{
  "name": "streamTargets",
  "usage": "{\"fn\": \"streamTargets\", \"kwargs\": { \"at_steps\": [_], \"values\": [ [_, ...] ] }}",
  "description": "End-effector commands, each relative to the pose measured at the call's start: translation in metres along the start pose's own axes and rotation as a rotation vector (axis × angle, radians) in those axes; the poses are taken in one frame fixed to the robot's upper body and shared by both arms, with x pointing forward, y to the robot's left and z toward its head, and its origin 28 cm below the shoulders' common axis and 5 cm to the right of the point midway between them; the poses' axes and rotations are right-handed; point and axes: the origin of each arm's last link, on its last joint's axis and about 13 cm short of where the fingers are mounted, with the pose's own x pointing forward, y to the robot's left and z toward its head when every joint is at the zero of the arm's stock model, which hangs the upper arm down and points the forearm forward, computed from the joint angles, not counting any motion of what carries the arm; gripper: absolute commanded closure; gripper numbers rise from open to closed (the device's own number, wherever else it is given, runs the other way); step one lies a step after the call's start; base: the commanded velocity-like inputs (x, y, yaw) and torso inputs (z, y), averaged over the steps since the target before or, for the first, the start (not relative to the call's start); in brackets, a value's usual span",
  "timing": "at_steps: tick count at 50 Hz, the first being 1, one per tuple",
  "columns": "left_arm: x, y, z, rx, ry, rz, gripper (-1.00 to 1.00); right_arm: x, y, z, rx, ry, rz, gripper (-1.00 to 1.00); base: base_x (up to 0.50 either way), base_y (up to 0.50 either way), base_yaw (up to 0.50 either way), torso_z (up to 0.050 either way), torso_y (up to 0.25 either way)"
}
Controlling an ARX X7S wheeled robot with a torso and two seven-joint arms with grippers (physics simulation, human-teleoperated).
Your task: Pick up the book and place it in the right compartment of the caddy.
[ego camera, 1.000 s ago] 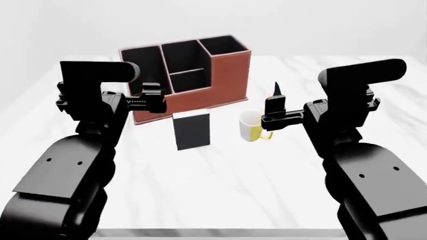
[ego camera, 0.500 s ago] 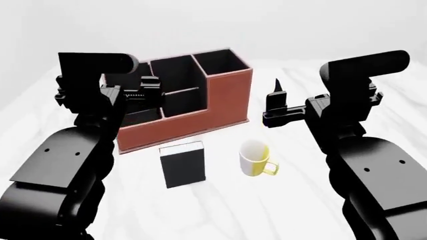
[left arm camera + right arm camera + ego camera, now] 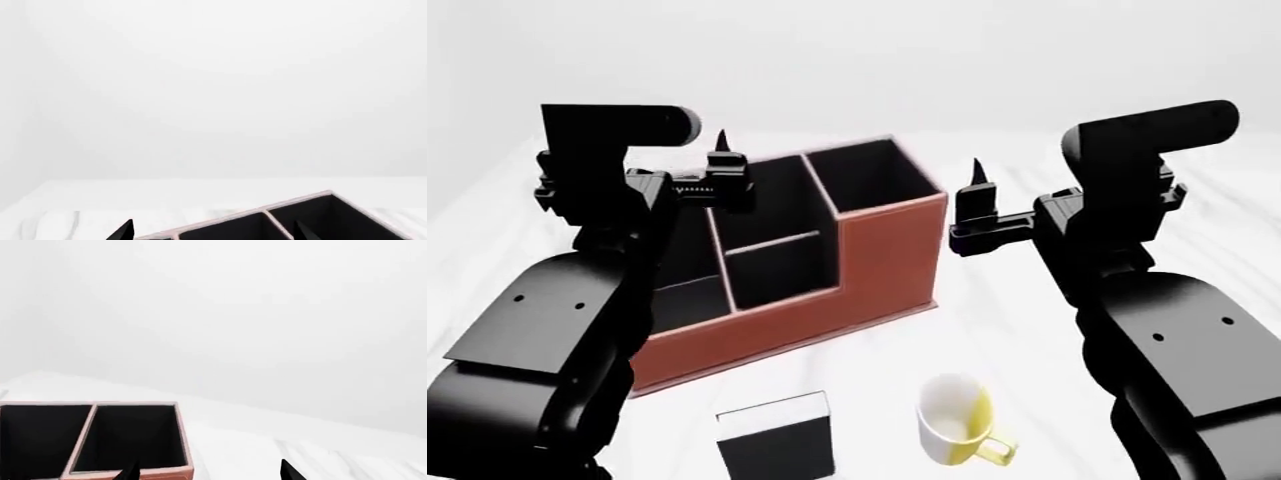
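The book point(image 3: 775, 443) stands on the white table point(image 3: 1054, 330) in front of the caddy point(image 3: 827, 290), left of a yellow mug point(image 3: 958, 432). Both the left pincer point(image 3: 723, 165) and the right pincer point(image 3: 976, 205) hover wide apart, holding nothing, flanking the tall right compartment point(image 3: 874, 180).

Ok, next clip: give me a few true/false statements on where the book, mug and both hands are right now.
1. The book stands on the table, outside the caddy. True.
2. The left hand holds the book. False: it is empty, up by the caddy.
3. The yellow mug sits inside the right compartment. False: it is on the table beside the book.
4. The right hand hovers beside the caddy's tall end, holding nothing. True.
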Motion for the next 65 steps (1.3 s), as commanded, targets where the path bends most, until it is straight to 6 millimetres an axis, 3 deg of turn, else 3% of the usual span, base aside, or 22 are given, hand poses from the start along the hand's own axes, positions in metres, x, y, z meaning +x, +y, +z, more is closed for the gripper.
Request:
{"fn": "streamTargets", "kwargs": {
  "at_steps": [1, 22, 32, 34, 35, 38, 39, 43, 57, 65],
  "values": [
    [0.000, 0.000, 0.000, 0.000, 0.000, 0.001, -1.00, 0.000, 0.000, 0.000, 0.002, 0.000, 0.007, -1.00, 0.50, 0.00, 0.00, 0.000, 0.010],
    [-0.001, 0.001, -0.001, 0.001, 0.001, 0.003, -1.00, 0.002, 0.002, -0.004, -0.011, 0.009, 0.013, -1.00, 0.49, 0.00, 0.00, 0.000, 0.001],
    [0.000, 0.001, -0.001, -0.002, 0.005, 0.001, -1.00, 0.002, 0.003, -0.005, -0.044, 0.088, 0.056, -1.00, 0.00, 0.00, 0.00, 0.000, 0.001],
    [0.001, 0.001, -0.001, -0.001, 0.005, 0.000, -1.00, 0.000, 0.003, -0.003, -0.061, 0.079, 0.128, -1.00, 0.00, 0.00, 0.00, 0.000, 0.000],
    [0.001, 0.001, -0.001, -0.001, 0.005, 0.000, -1.00, -0.004, 0.003, -0.002, -0.067, 0.095, 0.293, -1.00, 0.00, 0.00, 0.00, 0.000, 0.000],
    [0.001, 0.002, 0.000, -0.003, 0.005, 0.001, -1.00, -0.011, 0.002, -0.001, -0.022, 0.132, 0.515, -1.00, 0.00, 0.00, 0.00, 0.000, 0.000],
    [0.001, 0.003, 0.000, -0.002, 0.006, 0.002, -1.00, -0.018, 0.001, -0.003, -0.079, 0.207, 0.677, -1.00, 0.00, 0.00, 0.00, 0.000, 0.000],
    [0.001, 0.003, 0.000, -0.002, 0.005, 0.002, -1.00, -0.025, -0.003, -0.006, -0.150, 0.259, 0.844, -1.00, 0.00, 0.00, 0.00, 0.000, 0.000],
    [0.001, 0.002, -0.001, 0.003, 0.008, -0.001, -1.00, -0.055, 0.005, -0.010, -0.242, 0.371, 1.191, -1.00, 0.00, 0.00, 0.00, 0.000, 0.000],
    [0.001, 0.002, -0.001, 0.004, 0.008, -0.001, -1.00, -0.057, 0.009, -0.013, -0.257, 0.414, 1.219, -1.00, 0.00, 0.00, 0.00, 0.000, 0.000]
  ]
}}
